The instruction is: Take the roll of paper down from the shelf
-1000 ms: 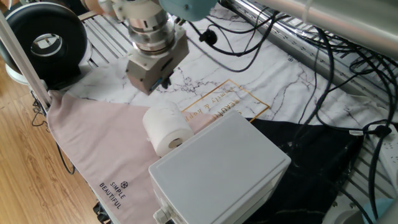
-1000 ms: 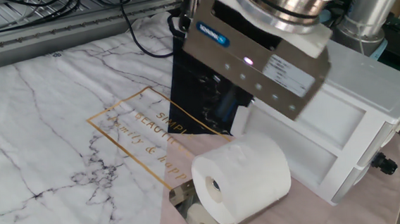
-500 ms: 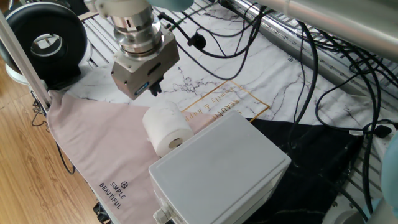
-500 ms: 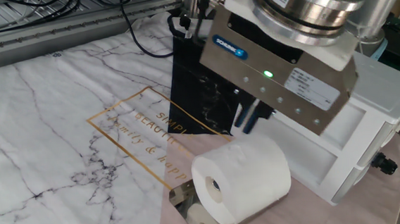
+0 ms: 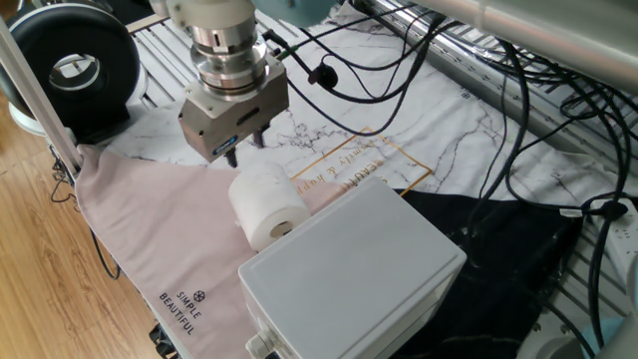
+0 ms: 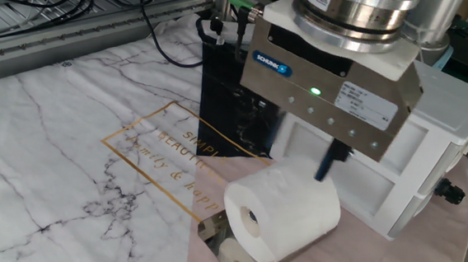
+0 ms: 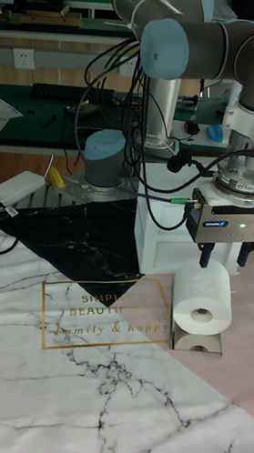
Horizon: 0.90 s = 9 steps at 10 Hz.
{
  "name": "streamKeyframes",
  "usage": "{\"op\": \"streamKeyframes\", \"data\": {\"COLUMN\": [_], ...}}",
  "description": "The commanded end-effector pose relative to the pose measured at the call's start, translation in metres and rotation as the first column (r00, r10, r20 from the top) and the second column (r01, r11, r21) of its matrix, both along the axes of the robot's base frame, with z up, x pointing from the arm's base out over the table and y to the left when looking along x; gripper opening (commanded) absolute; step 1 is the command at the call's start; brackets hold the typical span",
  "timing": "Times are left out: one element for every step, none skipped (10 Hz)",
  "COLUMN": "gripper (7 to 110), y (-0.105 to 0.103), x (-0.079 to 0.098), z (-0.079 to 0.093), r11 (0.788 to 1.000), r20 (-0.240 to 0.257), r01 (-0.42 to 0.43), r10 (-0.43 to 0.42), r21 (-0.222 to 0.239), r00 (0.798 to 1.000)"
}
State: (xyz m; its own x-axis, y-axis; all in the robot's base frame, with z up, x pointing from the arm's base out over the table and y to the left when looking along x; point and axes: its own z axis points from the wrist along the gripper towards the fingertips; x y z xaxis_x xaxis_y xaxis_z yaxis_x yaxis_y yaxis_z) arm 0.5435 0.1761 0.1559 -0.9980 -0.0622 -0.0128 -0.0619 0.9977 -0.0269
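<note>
The white roll of paper point(image 5: 267, 205) point(image 6: 282, 209) point(image 7: 202, 300) lies on its side, hollow core facing the table's front, on the small chrome shelf point(image 6: 214, 229) point(image 7: 198, 344), which mirrors the roll's end. The roll hides the shelf in the view from the pink cloth's side. My gripper point(image 5: 246, 146) point(image 7: 226, 258) hangs open just above the roll's rear end, pointing down. One dark fingertip point(image 6: 326, 163) is close over the top of the roll. Nothing is held between the fingers.
A large pale grey box point(image 5: 355, 267) point(image 6: 400, 148) stands right beside the roll. Marble cloth point(image 6: 62, 151), pink cloth point(image 5: 150, 239) and black cloth point(image 7: 82, 234) cover the table. A black round device point(image 5: 72, 66) and a metal post point(image 5: 38, 85) stand at one corner. Cables point(image 5: 518, 110) trail behind.
The gripper has shifted from over the marble cloth toward the roll's rear end, turned a little, and come lower. The roll has not moved.
</note>
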Motion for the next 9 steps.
{"op": "streamKeyframes", "data": {"gripper": [66,66,88,88,88,88,88,88,88], "y": [0.016,0.014,0.013,0.008,0.008,0.008,0.006,0.002,-0.002], "x": [0.003,0.008,0.009,0.002,0.0,-0.003,-0.008,-0.015,-0.015], "z": [0.004,0.005,0.004,0.002,0.001,0.002,0.001,-0.005,-0.008], "r11": [0.995,0.992,0.985,0.985,0.983,0.982,0.98,0.981,0.983], "r20": [0.015,0.04,0.038,0.016,0.008,-0.001,-0.015,-0.025,-0.015], "r01": [0.065,0.097,0.152,0.161,0.168,0.176,0.19,0.189,0.176], "r10": [-0.066,-0.101,-0.156,-0.162,-0.169,-0.177,-0.19,-0.188,-0.175], "r21": [0.08,0.083,0.083,0.069,0.07,0.067,0.057,0.052,0.044], "r00": [0.998,0.994,0.987,0.987,0.986,0.984,0.982,0.982,0.984]}}
